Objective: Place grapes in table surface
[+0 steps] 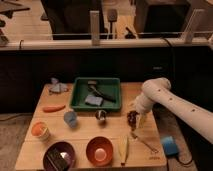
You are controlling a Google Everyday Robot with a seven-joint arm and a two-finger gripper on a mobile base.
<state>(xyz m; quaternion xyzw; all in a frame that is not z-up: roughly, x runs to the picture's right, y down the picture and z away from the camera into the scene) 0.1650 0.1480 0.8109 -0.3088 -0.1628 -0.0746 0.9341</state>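
Observation:
The grapes [132, 118], a small dark reddish-purple cluster, are beneath the tip of my gripper [134, 116] at the right part of the light tan table surface [82, 131]. The gripper is open above the grapes and does not hold them, right of the small shiny metal cup [100, 115]. My white arm [170, 102] reaches in from the right. Whether the grapes touch the table cannot be told.
A green tray [80, 96] with items stands at the back centre. A blue cup [70, 118], orange cup [40, 130], purple bowl [59, 156], red-orange bowl [99, 150], banana [124, 149], carrot [53, 108] and blue sponge [169, 145] lie around.

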